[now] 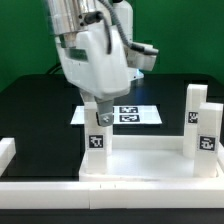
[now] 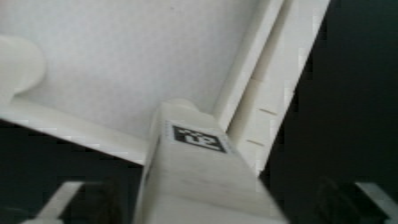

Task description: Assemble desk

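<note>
The white desk tabletop [image 1: 140,160] lies flat by the front wall with three legs standing upright on it. One leg [image 1: 99,138] rises at the corner on the exterior view's left, and two legs [image 1: 195,108] [image 1: 208,135] stand on the right. My gripper [image 1: 103,118] hangs over the top of the left leg, straddling it. In the wrist view this tagged leg [image 2: 199,150] runs between my fingers [image 2: 68,205], with a dark gap on each side. The gripper [image 2: 217,208] is open. The tabletop [image 2: 143,70] and its rim [image 2: 267,70] lie beyond.
The marker board [image 1: 135,115] lies on the black table behind the desk. Low white border walls run along the front [image 1: 110,192] and the left [image 1: 6,150]. The robot arm [image 1: 90,50] fills the upper middle.
</note>
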`<state>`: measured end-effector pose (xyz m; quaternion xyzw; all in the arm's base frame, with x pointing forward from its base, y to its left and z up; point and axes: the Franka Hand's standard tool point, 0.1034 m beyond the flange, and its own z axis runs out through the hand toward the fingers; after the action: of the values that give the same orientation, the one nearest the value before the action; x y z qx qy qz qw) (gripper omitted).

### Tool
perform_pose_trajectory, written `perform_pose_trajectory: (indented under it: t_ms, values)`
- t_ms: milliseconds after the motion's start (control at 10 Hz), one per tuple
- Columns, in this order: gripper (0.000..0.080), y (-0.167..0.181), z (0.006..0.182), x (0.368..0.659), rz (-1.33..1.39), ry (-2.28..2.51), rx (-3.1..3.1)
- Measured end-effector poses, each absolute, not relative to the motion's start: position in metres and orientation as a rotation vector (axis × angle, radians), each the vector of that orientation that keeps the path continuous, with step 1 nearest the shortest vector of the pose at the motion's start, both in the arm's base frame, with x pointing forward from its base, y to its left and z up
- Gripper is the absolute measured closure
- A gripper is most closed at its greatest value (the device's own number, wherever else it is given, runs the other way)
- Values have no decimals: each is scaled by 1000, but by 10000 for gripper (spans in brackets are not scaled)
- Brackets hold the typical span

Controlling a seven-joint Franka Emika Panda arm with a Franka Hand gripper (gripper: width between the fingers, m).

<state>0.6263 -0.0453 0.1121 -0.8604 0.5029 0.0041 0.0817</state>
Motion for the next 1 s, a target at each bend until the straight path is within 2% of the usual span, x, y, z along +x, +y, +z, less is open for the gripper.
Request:
perform_pose_trajectory:
  t_ms: [100, 200, 400, 700, 900, 1000]
  values:
    - [176, -47, 112, 626, 0, 1441, -2607]
    - [158, -48, 112, 626, -6, 1381, -2641]
    - [151, -50, 112, 626, -23, 1180, -2752]
    - [150, -50, 110, 622, -10, 201, -3074]
    - [150, -52, 110, 623, -45, 267, -3074]
    - [283, -53, 110, 623, -45, 272, -3075]
